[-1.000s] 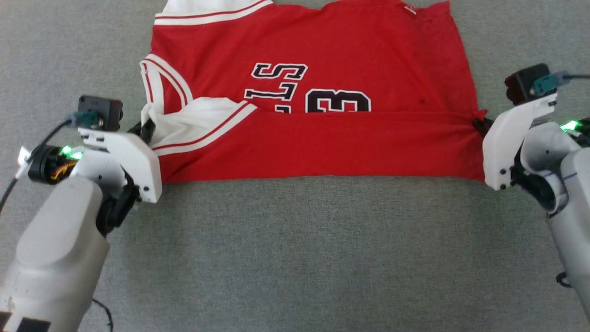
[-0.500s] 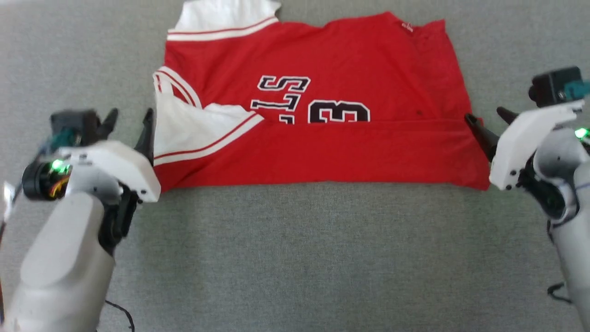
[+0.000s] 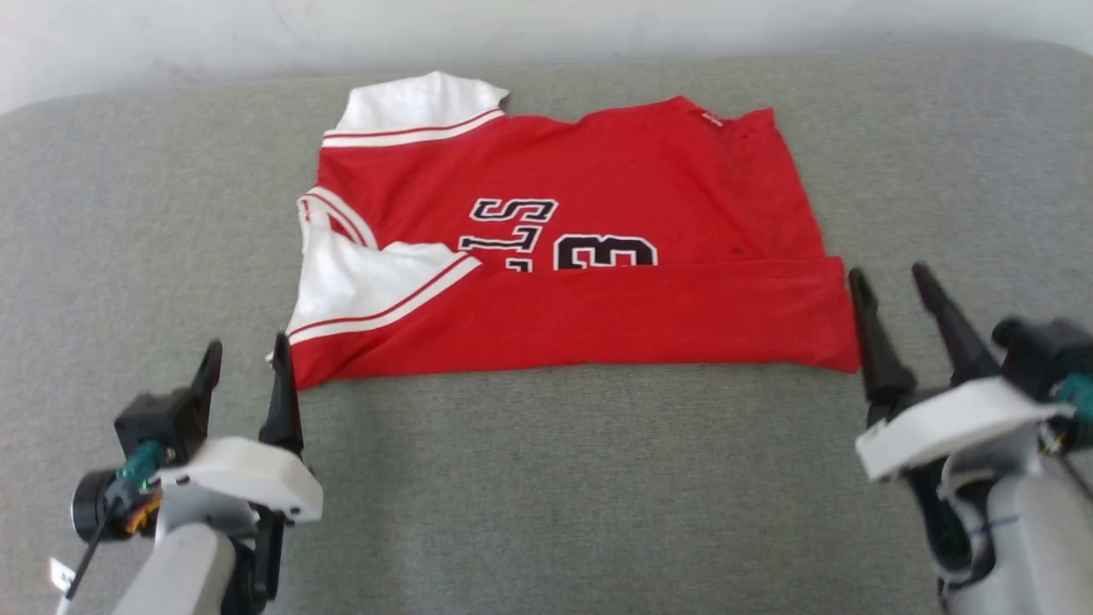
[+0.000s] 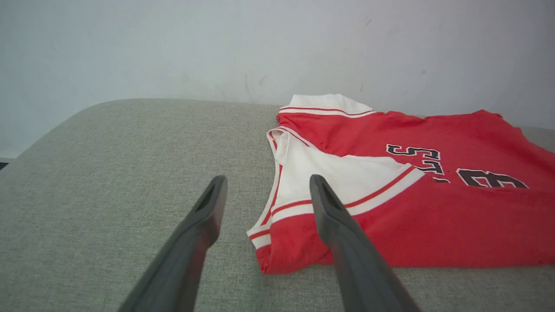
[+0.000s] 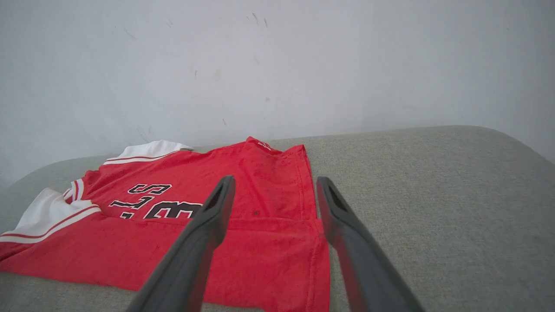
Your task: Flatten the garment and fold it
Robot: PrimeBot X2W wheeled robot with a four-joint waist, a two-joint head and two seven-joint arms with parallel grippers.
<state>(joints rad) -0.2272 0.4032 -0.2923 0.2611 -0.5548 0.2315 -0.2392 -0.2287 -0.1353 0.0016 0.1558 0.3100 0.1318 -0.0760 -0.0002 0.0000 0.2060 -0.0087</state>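
Red-and-white soft jersey [image 3: 598, 316] lies half-folded on the grey fabric worktop [image 3: 546, 478], while left gripper [image 3: 247, 343] and right gripper [image 3: 887, 273] show dark fingers wide apart, empty.

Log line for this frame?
garment: near edge folded over, on grey surface | left pincer: open, empty | right pincer: open, empty

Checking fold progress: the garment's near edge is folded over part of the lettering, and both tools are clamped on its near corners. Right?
Not the tools. The garment's near edge is folded over part of the lettering, but the left tool and right tool stand open by its near corners, gripping nothing; the head view shows it.
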